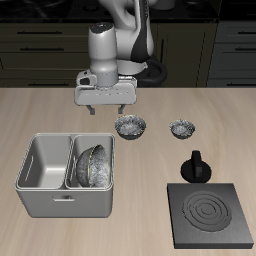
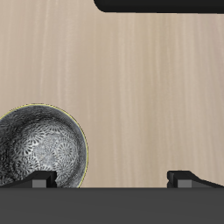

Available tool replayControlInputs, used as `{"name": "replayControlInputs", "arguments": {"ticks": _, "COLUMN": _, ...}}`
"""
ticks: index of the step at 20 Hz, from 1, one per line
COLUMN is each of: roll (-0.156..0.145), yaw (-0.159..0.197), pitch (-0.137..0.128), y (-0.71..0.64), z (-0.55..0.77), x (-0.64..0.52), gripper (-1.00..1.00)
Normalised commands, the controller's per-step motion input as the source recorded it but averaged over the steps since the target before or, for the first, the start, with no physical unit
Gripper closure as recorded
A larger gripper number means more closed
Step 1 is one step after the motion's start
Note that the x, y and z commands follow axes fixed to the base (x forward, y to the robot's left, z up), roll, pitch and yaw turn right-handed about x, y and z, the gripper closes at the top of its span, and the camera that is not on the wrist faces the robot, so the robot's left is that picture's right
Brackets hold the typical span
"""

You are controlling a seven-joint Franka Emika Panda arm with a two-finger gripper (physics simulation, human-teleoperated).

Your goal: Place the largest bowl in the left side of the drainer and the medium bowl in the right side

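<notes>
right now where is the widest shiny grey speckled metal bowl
In the exterior view the largest bowl lies tilted inside the light grey drainer, in the compartment nearer the medium bowl, which sits on the table just behind the drainer.
</notes>
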Motion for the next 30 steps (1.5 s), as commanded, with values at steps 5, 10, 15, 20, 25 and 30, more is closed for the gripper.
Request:
{"name": "replayControlInputs", "arguments": {"ticks": 5, "roll": -0.001, "yaw": -0.002, "pitch": 0.076, "y": 0.04, "z": -0.38, "x": 0.08, "gripper": -1.0}}
{"name": "replayControlInputs", "arguments": {"ticks": 10, "roll": 0.014, "yaw": 0.013, "pitch": 0.032, "y": 0.06, "z": -0.21, "x": -0.04, "gripper": -1.0}}
{"name": "replayControlInputs", "arguments": {"ticks": 15, "roll": 0.072, "yaw": 0.028, "pitch": 0.081, "y": 0.2, "z": -0.33, "x": 0.07, "gripper": -1.0}}
{"name": "replayControlInputs", "arguments": {"ticks": 20, "roll": 0.044, "yaw": 0.04, "pitch": -0.011, "y": 0.16, "z": -0.08, "x": -0.04, "gripper": 1.0}}
{"name": "replayControlInputs", "arguments": {"ticks": 25, "roll": 0.052, "yaw": -0.012, "pitch": 0.045, "y": 0.12, "z": -0.11, "x": 0.03, "gripper": 1.0}}
{"name": "replayControlInputs", "arguments": {"ticks": 30, "roll": -0.007, "yaw": 0.001, "pitch": -0.024, "y": -0.05, "z": 0.16, "x": 0.0, "gripper": 1.0}}
